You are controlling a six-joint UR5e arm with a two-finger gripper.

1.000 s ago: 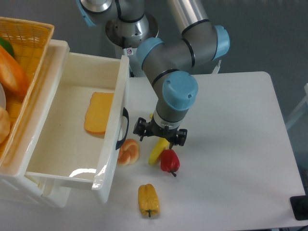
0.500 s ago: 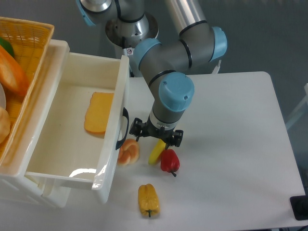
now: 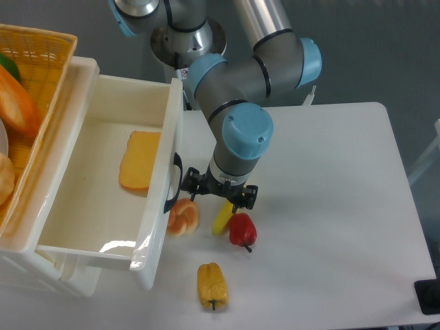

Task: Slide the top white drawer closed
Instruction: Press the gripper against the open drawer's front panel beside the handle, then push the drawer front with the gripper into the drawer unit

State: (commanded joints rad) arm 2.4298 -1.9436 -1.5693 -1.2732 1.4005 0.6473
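White table (image 3: 330, 179), gripper (image 3: 218, 192) empty, beside top white drawer (image 3: 157, 206) handle.

end effector (image 3: 218, 190) right of top white drawer (image 3: 103, 206)

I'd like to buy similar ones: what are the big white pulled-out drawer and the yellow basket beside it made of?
The large glossy white drawer looks like plastic: smooth walls with bright glare spots. Its curved black handle seems plastic too. The yellow woven basket shows an open lattice weave, perhaps plastic or wicker; I cannot tell which.
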